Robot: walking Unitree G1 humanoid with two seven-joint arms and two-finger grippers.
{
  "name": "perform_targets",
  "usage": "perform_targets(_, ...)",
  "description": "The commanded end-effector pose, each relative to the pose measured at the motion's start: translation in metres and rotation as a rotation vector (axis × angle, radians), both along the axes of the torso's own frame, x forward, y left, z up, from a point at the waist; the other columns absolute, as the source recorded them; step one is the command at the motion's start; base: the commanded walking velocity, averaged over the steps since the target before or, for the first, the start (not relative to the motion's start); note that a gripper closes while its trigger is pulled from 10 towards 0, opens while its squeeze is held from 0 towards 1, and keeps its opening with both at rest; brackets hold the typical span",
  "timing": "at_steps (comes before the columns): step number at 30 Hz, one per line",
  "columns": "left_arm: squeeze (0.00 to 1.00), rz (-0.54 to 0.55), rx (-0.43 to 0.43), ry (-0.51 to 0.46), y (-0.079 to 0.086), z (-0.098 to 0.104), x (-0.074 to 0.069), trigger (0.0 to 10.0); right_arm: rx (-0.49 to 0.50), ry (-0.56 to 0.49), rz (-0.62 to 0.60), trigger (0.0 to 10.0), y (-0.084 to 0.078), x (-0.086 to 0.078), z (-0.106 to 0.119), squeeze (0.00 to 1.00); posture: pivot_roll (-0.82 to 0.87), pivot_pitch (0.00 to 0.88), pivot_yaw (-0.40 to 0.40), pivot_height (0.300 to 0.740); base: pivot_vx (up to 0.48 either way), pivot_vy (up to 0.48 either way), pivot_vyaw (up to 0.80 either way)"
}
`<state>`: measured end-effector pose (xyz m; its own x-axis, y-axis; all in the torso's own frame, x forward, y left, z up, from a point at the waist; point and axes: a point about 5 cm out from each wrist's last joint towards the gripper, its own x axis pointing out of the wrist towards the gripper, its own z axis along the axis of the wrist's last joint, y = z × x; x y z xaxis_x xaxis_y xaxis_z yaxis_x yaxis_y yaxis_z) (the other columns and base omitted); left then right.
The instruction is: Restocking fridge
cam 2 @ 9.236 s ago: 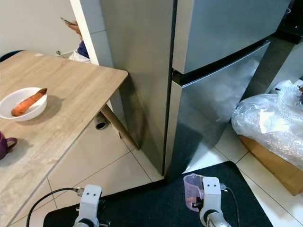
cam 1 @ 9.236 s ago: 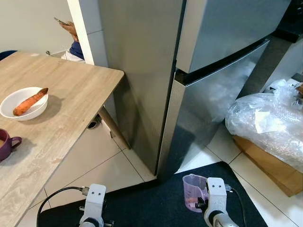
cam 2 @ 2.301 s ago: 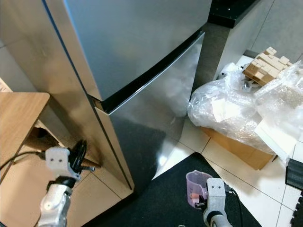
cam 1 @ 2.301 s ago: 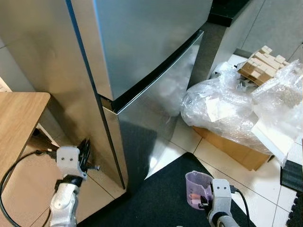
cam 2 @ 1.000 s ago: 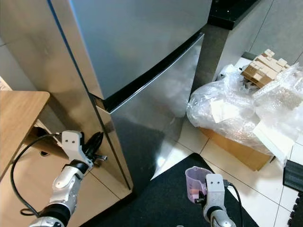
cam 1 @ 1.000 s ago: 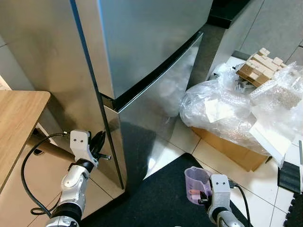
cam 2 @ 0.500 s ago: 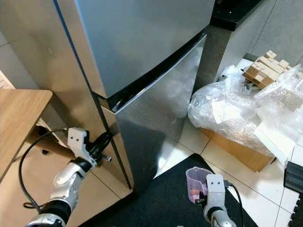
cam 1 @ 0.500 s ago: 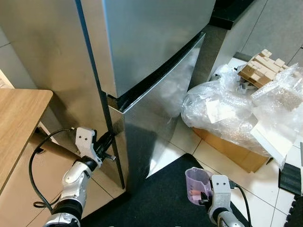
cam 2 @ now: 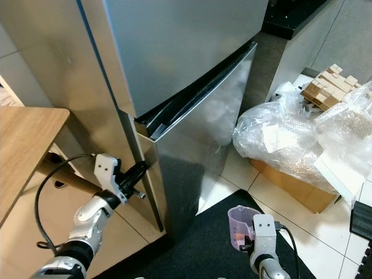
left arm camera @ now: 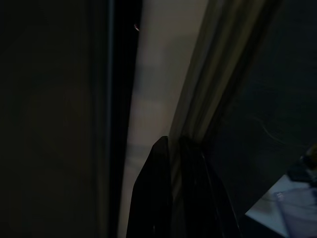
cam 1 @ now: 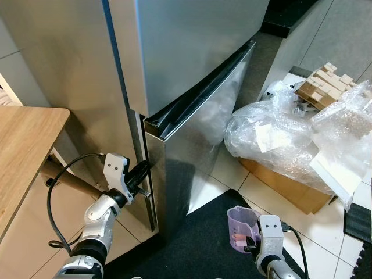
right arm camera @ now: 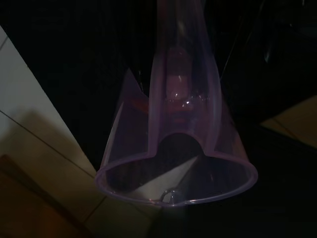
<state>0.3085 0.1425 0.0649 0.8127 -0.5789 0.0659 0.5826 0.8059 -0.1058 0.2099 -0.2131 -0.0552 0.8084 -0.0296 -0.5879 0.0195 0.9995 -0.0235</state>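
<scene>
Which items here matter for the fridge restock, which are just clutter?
Job: fridge lower door, ajar, left gripper at its edge; purple measuring cup held by right gripper.
Clutter: wooden table, bubble-wrap bundle, cardboard box, wooden blocks, black mat.

lower fridge door (cam 1: 197, 145) ajar, narrow gap, wrapped boxes (cam 1: 290, 139) crowding its right

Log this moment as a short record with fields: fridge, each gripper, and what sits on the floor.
fridge: lower door ajar at its left edge, upper door shut
left gripper: fingers hooked on the lower door's edge
right gripper: low over the black mat, holding a clear purple cup
floor: bubble wrap bundle on a cardboard box, right of the fridge
table: wooden corner at left
</scene>
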Motion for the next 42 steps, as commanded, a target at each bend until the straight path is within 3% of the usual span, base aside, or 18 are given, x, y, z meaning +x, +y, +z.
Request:
perform_targets(1, 0.00, -0.167, -0.002, -0.042, -0.041, 0.011, 0.003, 10.0, -0.001, 0.057, -0.004, 10.0, -0.002, -0.012, -0.008, 0.00, -0.14, 0.132, -0.016, 0.740, 0.000, 0.000, 0.00)
perform_targets(2, 0.00, -0.167, -0.002, -0.042, -0.041, 0.011, 0.003, 10.0, -0.001, 0.057, -0.004, 10.0, -0.002, -0.012, -0.008, 0.00, -0.14, 0.132, -0.016, 0.740, 0.000, 0.000, 0.00)
perform_targets(5, 0.00, -0.328, -0.023, -0.041, -0.075, 0.011, -0.008, 10.0, -0.009, 0.094, -0.006, 10.0, -0.005, -0.025, -0.014, 0.00, -0.15, 0.133, -0.006, 0.740, 0.000, 0.000, 0.00)
perform_targets(10, 0.00, -0.379, -0.004, -0.036, -0.083, 0.005, -0.016, 10.0, -0.018, 0.118, -0.030, 10.0, -0.009, -0.035, -0.018, 0.00, -0.16, 0.136, 0.005, 0.740, 0.000, 0.000, 0.00)
perform_targets(14, 0.00, -0.311, 0.022, -0.002, -0.062, -0.007, -0.021, 10.0, -0.017, 0.135, -0.069, 10.0, -0.011, -0.041, -0.021, 0.00, -0.16, 0.137, 0.005, 0.740, 0.000, 0.000, 0.00)
perform_targets(18, 0.00, -0.285, 0.022, 0.013, -0.053, -0.011, -0.023, 10.0, -0.015, 0.140, -0.084, 10.0, -0.011, -0.042, -0.022, 0.00, -0.16, 0.139, 0.000, 0.740, 0.000, 0.000, 0.00)
perform_targets(20, 0.00, -0.218, 0.047, 0.050, -0.035, -0.022, -0.030, 10.0, -0.015, 0.152, -0.099, 10.0, -0.010, -0.045, -0.023, 0.00, -0.15, 0.140, -0.003, 0.740, 0.000, 0.000, 0.00)
perform_targets(28, 0.00, -0.092, 0.080, 0.127, -0.018, -0.042, -0.043, 10.0, -0.014, 0.148, -0.088, 10.0, -0.012, -0.043, -0.022, 0.00, -0.14, 0.147, -0.004, 0.740, 0.000, 0.000, 0.00)
perform_targets(36, 0.00, -0.071, 0.062, 0.120, -0.017, -0.043, -0.050, 10.0, -0.010, 0.141, -0.089, 10.0, -0.013, -0.044, -0.022, 0.00, -0.14, 0.151, 0.003, 0.740, 0.000, 0.000, 0.00)
perform_targets(42, 0.00, 0.035, 0.125, 0.126, -0.001, -0.051, -0.056, 10.0, -0.011, 0.144, -0.093, 10.0, -0.015, -0.047, -0.023, 0.00, -0.14, 0.149, 0.006, 0.740, 0.000, 0.000, 0.00)
